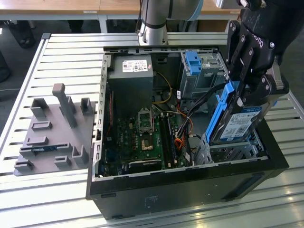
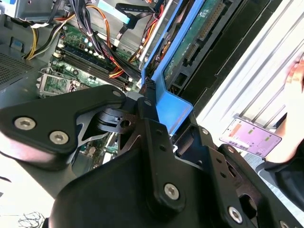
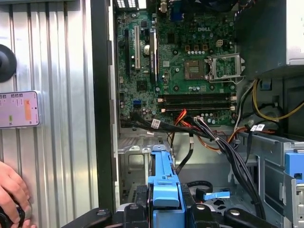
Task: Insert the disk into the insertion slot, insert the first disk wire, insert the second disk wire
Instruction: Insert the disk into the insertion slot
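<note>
In the exterior view the gripper (image 1: 248, 92) is clenched on the disk (image 1: 241, 124), gripping it by its blue carrier (image 1: 223, 111). The disk hangs steeply tilted, label outward, over the insertion slot (image 1: 235, 151) in the corner of the case (image 1: 190, 183) at the exterior view's right. Its lower end looks to be at the cage's rim, though I cannot tell whether it touches. It is not seated. A cable bundle (image 1: 199, 100) runs just beside the carrier.

In the second wrist view the disk's green circuit side faces the case wall. Beyond it a phone (image 2: 249, 137) lies on the slatted table (image 2: 259, 80), with a person's hand (image 2: 295, 71) near.

In the first wrist view the carrier points toward the motherboard (image 3: 190, 57), and the cables cross the bay close ahead of it.

The likeliest trouble, I judge, is a cable trapped under the disk, since the bundle sits so near the slot. At this tilt a carrier corner could also catch the cage rim and jam or twist in the grip.
</note>
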### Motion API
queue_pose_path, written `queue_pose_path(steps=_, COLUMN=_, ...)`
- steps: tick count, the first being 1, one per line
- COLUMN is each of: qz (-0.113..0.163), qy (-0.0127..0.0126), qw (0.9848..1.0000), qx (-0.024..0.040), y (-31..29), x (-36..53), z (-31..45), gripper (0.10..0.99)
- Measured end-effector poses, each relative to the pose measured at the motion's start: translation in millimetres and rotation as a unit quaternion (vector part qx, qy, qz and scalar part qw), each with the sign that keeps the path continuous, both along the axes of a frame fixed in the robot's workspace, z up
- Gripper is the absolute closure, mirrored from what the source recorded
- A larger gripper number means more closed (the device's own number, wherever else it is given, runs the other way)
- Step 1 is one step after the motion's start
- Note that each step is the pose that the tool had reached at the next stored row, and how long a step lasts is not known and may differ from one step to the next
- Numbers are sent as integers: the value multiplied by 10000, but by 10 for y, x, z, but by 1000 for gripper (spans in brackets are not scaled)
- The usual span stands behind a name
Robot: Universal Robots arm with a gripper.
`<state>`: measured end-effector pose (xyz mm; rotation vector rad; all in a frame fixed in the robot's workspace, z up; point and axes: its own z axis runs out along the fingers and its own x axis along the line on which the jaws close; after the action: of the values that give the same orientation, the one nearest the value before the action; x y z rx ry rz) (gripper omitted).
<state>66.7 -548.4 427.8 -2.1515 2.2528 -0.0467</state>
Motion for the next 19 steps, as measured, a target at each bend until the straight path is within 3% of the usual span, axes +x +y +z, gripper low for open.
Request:
queue_pose_path(steps=6, qz=0, qy=19, qw=10000, qx=0, y=0, x=0, z=-47, gripper=718)
queue_pose_path(steps=19, qz=0, qy=21, qw=10000, qx=0, y=0, x=0, z=-107, gripper=718)
